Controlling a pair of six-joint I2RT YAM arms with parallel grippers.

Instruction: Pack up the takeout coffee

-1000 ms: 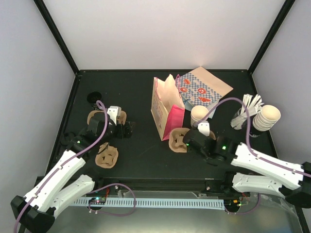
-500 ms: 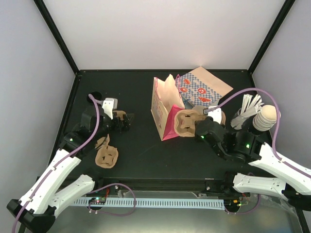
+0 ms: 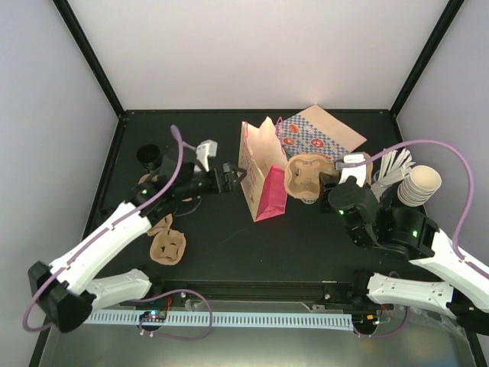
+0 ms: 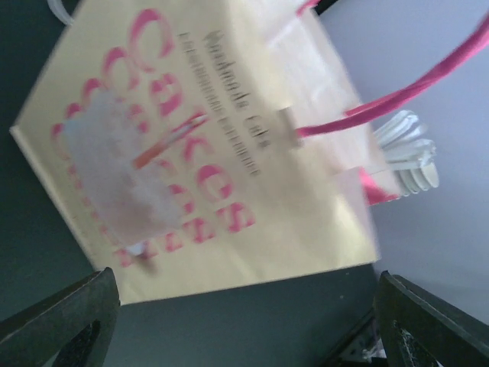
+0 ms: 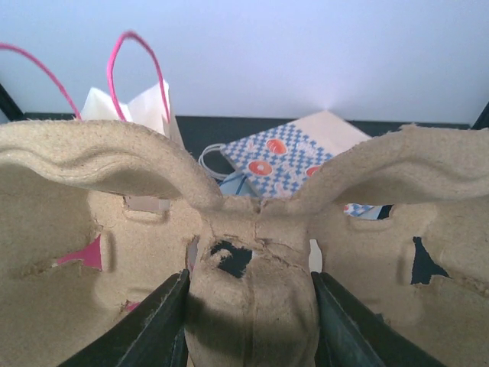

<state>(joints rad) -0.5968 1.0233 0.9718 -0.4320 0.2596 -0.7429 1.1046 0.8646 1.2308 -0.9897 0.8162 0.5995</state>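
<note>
Shows only a pale sliver of the takeout coffee (image 3: 308, 199), mostly hidden under the cardboard carrier (image 3: 306, 172), just right of the pink bag (image 3: 263, 172). Clamps that carrier's centre rib in the right gripper (image 5: 248, 317). Holds the left gripper (image 3: 229, 178) spread wide beside the bag's printed face.

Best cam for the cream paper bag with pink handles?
Top external: the whole cream paper bag with pink handles stands upright, mouth open. Left wrist shows only its pink-lettered side, blurred. Right wrist catches just its handles and top edge behind the brown pulp cup carrier.
</note>
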